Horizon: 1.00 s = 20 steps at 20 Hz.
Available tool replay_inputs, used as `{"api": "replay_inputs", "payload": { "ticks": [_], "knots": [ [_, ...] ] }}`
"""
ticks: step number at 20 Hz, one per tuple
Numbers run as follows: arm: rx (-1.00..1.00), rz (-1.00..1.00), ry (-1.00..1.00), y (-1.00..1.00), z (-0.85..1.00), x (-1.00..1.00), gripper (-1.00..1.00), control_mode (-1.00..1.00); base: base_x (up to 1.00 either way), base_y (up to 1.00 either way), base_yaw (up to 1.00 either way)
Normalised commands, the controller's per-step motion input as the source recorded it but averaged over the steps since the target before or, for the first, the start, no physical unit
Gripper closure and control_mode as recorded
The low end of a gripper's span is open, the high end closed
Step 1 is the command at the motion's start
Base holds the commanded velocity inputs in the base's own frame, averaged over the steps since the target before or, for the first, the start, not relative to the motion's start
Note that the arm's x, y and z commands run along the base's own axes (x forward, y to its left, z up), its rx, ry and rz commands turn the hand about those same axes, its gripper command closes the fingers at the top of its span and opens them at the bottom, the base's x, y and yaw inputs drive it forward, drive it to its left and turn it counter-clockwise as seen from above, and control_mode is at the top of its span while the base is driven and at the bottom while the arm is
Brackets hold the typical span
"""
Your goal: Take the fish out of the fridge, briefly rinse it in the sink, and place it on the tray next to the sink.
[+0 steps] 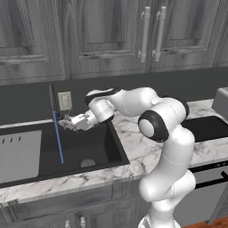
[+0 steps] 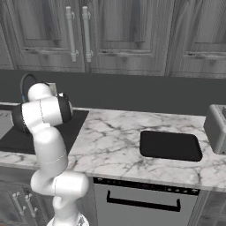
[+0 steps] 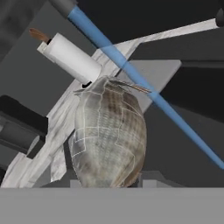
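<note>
Gripper (image 1: 67, 123) holds fish (image 3: 109, 133) between its jaws over sink (image 1: 95, 149), just beside blue stream (image 1: 58, 136); tray (image 2: 170, 145) lies on counter (image 2: 114, 132), well apart.

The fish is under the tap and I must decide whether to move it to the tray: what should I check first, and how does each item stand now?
1. Fish in the gripper: ok, it sits between the fingers in the hand view.
2. Fish over the sink: ok, held above the black basin.
3. Water running: ok, a blue stream falls into the basin.
4. Stream touching the fish: cannot tell, it passes close beside it.
5. Tray free: ok, nothing lies on it.
6. Path to the tray: ok, bare marble counter between; the toaster stands beyond.
</note>
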Motion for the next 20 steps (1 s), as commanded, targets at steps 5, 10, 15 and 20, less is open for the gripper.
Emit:
{"api": "replay_inputs", "payload": {
  "ticks": [5, 10, 15, 20],
  "knots": [
    [0.00, -0.02, 0.01, 0.00, 0.00, 0.08, 1.00, -1.00, 0.00, 0.00, 0.00],
    [0.00, 0.03, 0.15, 0.24, -0.22, 0.05, 1.00, -1.00, 0.00, 0.00, 0.00],
    [0.00, 0.03, 0.14, 0.29, -0.41, 0.26, 1.00, -1.00, 0.00, 0.00, 0.00],
    [0.00, 0.03, 0.06, 0.07, -0.14, 0.21, 1.00, -1.00, 0.00, 0.00, 0.00]
  ]
}}
